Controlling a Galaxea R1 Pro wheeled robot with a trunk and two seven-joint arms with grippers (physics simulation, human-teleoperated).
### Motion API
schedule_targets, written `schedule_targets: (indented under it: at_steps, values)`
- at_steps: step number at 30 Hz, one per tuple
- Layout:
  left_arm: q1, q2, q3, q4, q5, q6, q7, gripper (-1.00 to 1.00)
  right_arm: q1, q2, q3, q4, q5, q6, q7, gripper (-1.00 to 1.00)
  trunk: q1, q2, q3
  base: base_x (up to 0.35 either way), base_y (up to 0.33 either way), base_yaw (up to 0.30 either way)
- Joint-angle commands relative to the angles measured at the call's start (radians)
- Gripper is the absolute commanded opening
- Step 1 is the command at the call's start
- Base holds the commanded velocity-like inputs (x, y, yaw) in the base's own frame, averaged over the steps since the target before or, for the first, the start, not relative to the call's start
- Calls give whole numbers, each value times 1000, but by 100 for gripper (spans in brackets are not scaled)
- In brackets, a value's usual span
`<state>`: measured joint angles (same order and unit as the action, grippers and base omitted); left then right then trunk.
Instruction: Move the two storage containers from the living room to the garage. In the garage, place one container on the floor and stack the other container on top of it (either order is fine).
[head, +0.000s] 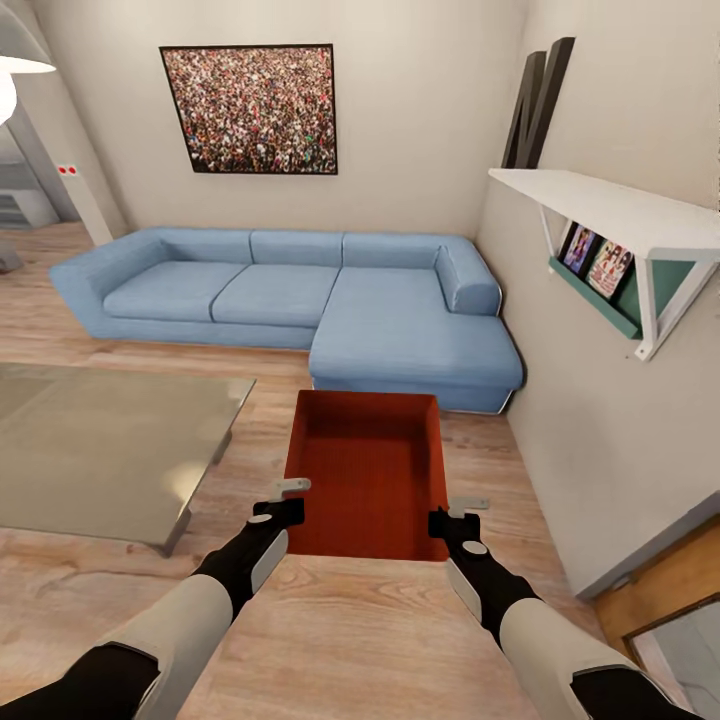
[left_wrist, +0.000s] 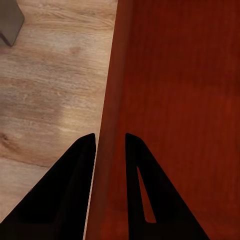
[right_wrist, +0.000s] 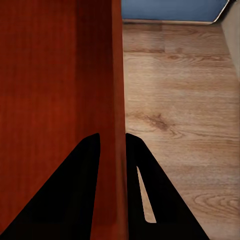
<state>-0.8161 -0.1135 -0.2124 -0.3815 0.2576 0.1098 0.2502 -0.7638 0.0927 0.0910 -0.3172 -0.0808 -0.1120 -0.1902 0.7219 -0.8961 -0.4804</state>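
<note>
Container: one red-orange storage container (head: 366, 475), open top up, held in front of the robot over the wood-plank floor (head: 380, 640) of the living room, just short of the chaise end of the blue corner sofa (head: 300, 300). Whether it's lifted or resting on the planks – can't tell.
Left grip: left gripper (left_wrist: 110, 145) straddles the container's left long wall near the robot-side corner – one finger outside, one inside, closed down onto the wall.
Right grip: right gripper (right_wrist: 112, 145) does the same on the right long wall, near the robot-side corner, pinched on it.
Why held so: my read – box is too wide for one gripper, so each arm clamps a thin side wall; matching grips on opposite walls keep it level for carrying to the garage.
Second container: can't place it from these views.
Surroundings: glass coffee table (head: 110, 450) near the container's left side, apart from it; white wall shelf (head: 620, 215) on the right wall w/ framed photos (head: 597, 262) below it.
Writing: none readable. Crowd picture (head: 250, 110) above the sofa has no text; dark letter-shaped decor (head: 538, 105) stands on the shelf, looks like an N – not sure. Photos too small to read.
</note>
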Motion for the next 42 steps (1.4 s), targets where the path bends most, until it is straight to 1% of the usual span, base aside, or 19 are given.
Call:
schedule_targets:
  at_steps: [1,42]
  values:
    - [0,12,-2,38,5,7,37,-100,-2,-1,-19,-3,4,-6,-86,-100,0,-1,1,0,0,0]
    - [0,12,-2,39,5,7,37,-100,-2,-1,-19,-3,4,-6,-86,-100,0,-1,65,0,0,0]
